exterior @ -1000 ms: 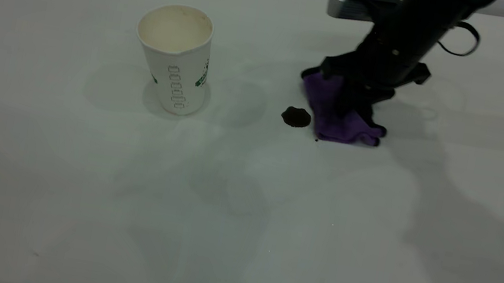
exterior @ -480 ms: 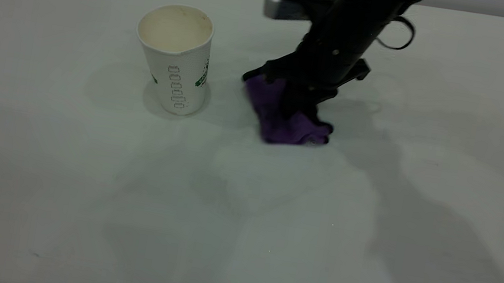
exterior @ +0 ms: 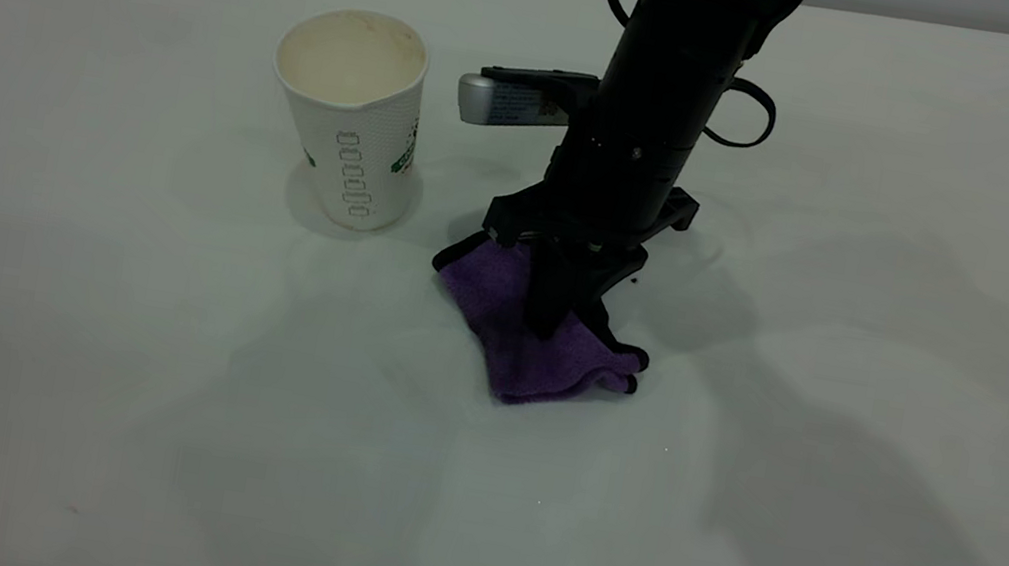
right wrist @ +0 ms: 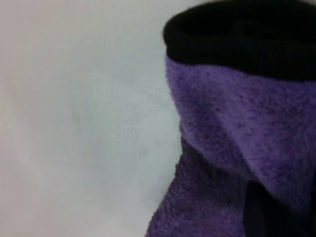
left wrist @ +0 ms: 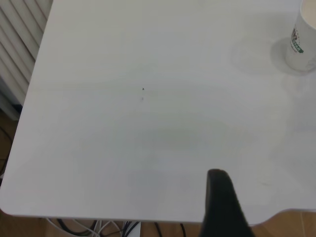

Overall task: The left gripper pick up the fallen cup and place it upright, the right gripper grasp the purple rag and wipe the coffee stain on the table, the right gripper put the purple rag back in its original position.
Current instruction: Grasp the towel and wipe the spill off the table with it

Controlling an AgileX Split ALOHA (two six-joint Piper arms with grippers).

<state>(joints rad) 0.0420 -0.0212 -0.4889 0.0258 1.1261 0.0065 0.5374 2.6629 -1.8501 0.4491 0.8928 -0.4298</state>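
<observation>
The worktop (exterior: 144,388) is a large, plain, matte white surface that fills almost the whole exterior view, with soft grey shadows across its right and near parts. A white paper cup (exterior: 351,115) stands upright on it, left of centre and toward the far side, cream inside, with a green logo on its wall. To the right of the cup and nearer, apart from it, the purple rag (exterior: 528,339) lies bunched on the worktop, its black edging showing. In the left wrist view the worktop's rounded corners and edge show, with the cup at one side.
</observation>
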